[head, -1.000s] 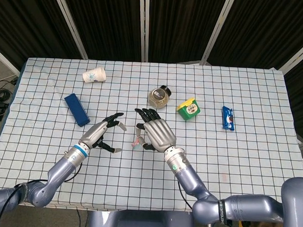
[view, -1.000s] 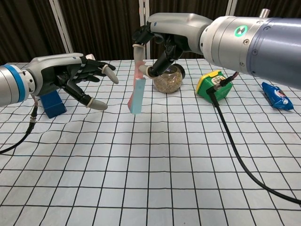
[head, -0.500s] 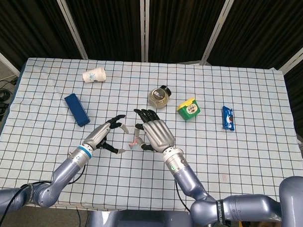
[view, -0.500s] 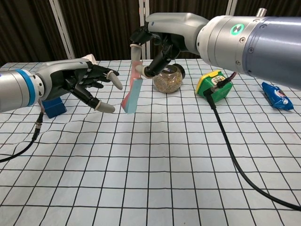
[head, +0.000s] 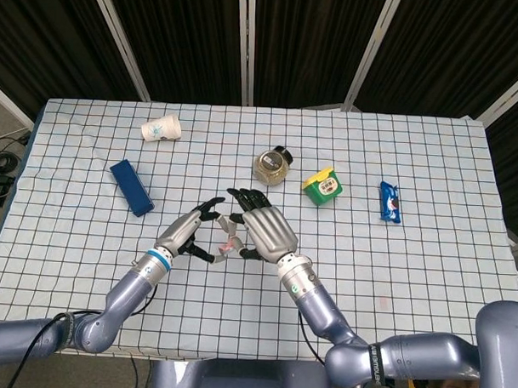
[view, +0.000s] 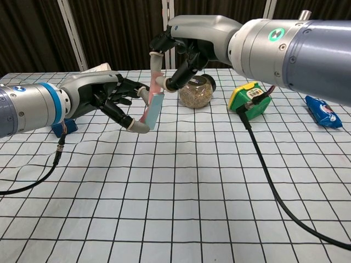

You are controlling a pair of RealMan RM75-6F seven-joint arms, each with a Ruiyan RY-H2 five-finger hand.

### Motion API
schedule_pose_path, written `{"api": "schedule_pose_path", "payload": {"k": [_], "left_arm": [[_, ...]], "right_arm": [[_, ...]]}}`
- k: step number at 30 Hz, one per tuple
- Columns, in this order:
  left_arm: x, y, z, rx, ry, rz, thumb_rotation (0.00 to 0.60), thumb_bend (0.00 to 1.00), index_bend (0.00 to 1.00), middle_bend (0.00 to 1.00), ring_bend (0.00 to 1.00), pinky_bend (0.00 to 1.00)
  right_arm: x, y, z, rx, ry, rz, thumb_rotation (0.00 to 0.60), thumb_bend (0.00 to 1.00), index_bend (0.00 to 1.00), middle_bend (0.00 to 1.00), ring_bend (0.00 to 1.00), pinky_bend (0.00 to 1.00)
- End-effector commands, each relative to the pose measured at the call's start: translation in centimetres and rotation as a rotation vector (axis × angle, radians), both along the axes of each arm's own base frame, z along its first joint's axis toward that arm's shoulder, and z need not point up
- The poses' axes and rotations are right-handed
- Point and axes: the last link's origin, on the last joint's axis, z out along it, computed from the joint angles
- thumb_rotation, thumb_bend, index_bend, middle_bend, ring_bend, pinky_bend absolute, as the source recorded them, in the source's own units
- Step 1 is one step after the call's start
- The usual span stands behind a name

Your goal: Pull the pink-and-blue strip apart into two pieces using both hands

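Between the two sets of fingertips hangs the pink-and-blue strip [view: 153,107], held above the checked table [view: 181,197] and in one piece. Right hand [view: 176,56] pinches the pink upper end between thumb and a finger. Left hand [view: 112,100] reaches in with fingers spread around the blue lower end; a fingertip [view: 139,127] lies at its edge, but whether a grasp is closed cannot be told. Judged progress: strip lifted and presented; securing the second grip and the pull itself remain. Behind stand a jar [view: 196,95] and a green box [view: 251,100].
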Motion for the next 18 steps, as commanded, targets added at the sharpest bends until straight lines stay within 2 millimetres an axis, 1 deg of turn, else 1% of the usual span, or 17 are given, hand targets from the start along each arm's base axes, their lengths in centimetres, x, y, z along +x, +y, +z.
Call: {"api": "schedule_pose_path", "payload": {"k": [1, 5, 11, 14, 18], "left_arm": [[0.11, 0.08, -0.13, -0.003, 0.000, 0.004, 0.600, 0.17, 0.46, 0.00, 0.00, 0.00], [0.11, 0.18, -0.33, -0.014, 0.008, 0.012, 0.600, 0.22, 0.52, 0.00, 0.00, 0.00], [0.31, 0.17, -0.25, -0.008, 0.006, 0.013, 0.600, 0.24, 0.53, 0.00, 0.00, 0.00], [0.43, 0.10, -0.19, -0.006, 0.000, 0.013, 0.600, 0.29, 0.54, 0.00, 0.00, 0.00], [0.58, 0.13, -0.14, -0.004, -0.003, 0.010, 0.600, 0.38, 0.59, 0.00, 0.00, 0.00]], "right_arm": [[0.07, 0.02, 0.06, 0.000, -0.003, 0.001, 0.600, 0.43, 0.72, 0.05, 0.00, 0.00], [0.12, 0.08, 0.08, 0.000, -0.001, 0.004, 0.600, 0.43, 0.72, 0.05, 0.00, 0.00], [0.08, 0.06, 0.09, -0.001, 0.003, 0.004, 0.600, 0.43, 0.72, 0.05, 0.00, 0.00], [0.07, 0.04, 0.12, -0.002, 0.005, 0.006, 0.600, 0.43, 0.72, 0.05, 0.00, 0.00], [0.10, 0.08, 0.14, -0.001, 0.005, 0.008, 0.600, 0.43, 0.72, 0.05, 0.00, 0.00]]}}
